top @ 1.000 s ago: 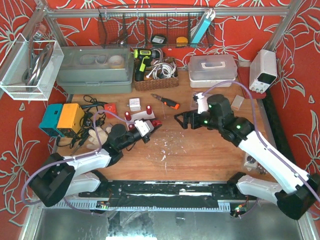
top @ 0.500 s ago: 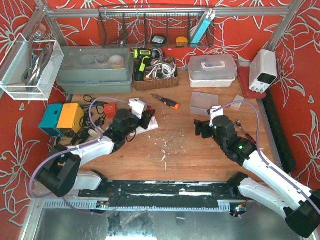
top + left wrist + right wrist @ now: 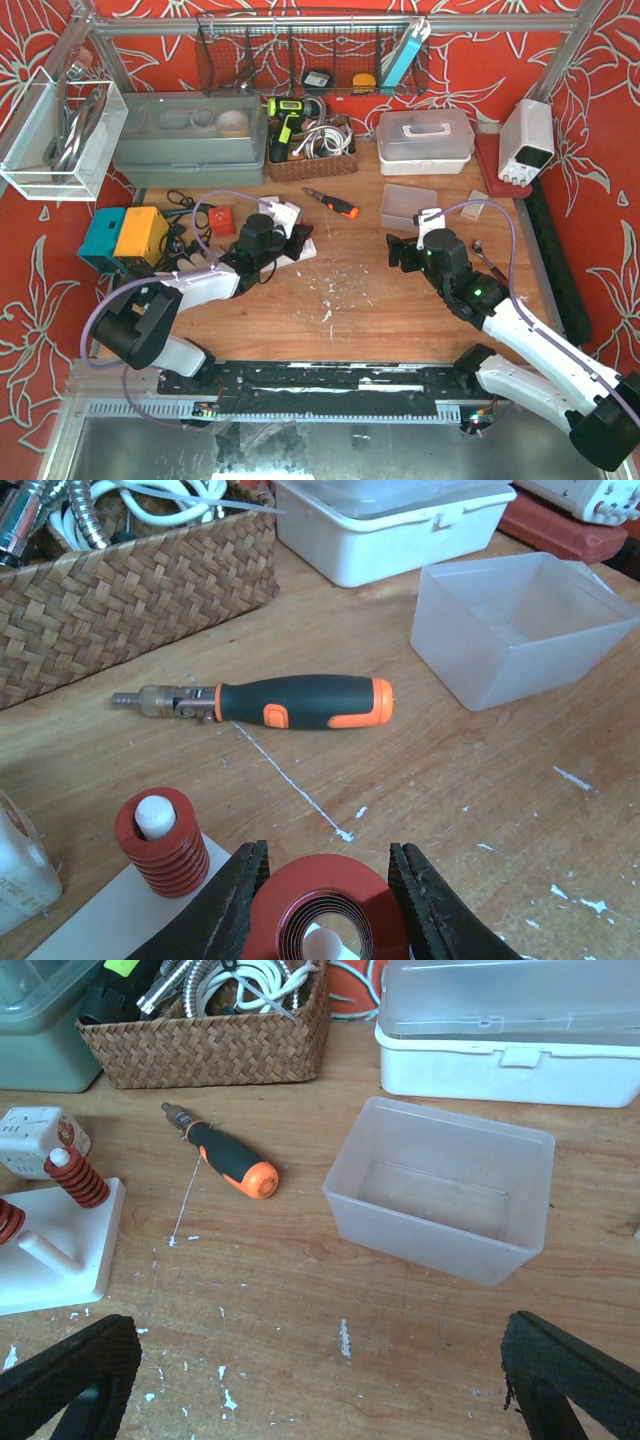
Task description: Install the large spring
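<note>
My left gripper (image 3: 329, 847) holds the large red spring (image 3: 325, 910) between its jaws; I look down its bore and see a white peg inside it. A smaller red spring (image 3: 160, 845) sits on another white peg of the white base plate (image 3: 60, 1250). In the top view the left gripper (image 3: 290, 238) is over that plate (image 3: 300, 248), left of centre. My right gripper (image 3: 320, 1380) is wide open and empty over bare wood, to the right of the plate; it also shows in the top view (image 3: 400, 250).
A black and orange screwdriver (image 3: 335, 203) lies behind the plate. A clear plastic tub (image 3: 408, 205) stands to its right. A wicker basket (image 3: 310, 150), a white lidded box (image 3: 425, 140) and a grey bin (image 3: 190, 140) line the back. Blue and yellow boxes (image 3: 125, 238) sit at left.
My left gripper has moved away from me. My right arm has drawn back to the right, uncovering the clear tub.
</note>
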You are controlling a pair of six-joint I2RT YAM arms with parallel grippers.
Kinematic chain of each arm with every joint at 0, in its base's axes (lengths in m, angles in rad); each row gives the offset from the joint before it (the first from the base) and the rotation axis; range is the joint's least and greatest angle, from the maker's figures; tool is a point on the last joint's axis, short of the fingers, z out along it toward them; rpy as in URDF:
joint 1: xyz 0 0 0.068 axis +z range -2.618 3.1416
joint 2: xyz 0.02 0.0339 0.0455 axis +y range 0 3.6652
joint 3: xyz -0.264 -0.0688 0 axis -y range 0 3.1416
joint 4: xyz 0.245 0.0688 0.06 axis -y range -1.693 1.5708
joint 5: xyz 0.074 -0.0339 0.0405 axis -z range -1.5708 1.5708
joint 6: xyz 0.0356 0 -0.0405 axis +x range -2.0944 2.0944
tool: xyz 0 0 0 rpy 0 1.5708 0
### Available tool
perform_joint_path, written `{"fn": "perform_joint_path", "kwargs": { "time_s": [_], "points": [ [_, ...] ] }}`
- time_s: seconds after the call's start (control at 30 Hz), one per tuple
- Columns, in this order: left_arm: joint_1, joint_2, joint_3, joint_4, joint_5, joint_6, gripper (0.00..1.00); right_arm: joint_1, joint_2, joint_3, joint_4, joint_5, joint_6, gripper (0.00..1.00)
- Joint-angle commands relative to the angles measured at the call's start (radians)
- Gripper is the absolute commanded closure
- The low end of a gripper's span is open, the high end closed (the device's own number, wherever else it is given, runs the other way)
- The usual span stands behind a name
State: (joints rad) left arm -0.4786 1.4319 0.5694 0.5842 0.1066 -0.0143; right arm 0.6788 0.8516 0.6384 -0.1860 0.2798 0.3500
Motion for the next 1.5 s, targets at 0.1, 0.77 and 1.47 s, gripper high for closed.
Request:
{"fn": "perform_joint_path", "kwargs": {
  "time_s": [0.1,0.77,1.47],
  "points": [
    [0.000,0.051,0.042,0.031,0.003,0.032,1.00,-0.002,-0.012,0.015,0.014,0.019,-0.011,0.01],
    [0.000,0.140,0.047,0.027,0.007,0.078,0.95,-0.002,0.008,0.017,0.016,0.019,-0.012,0.01],
    [0.000,0.018,0.049,-0.011,0.027,0.052,0.24,-0.002,0.038,0.020,0.019,0.027,-0.015,0.01]
  ]
}}
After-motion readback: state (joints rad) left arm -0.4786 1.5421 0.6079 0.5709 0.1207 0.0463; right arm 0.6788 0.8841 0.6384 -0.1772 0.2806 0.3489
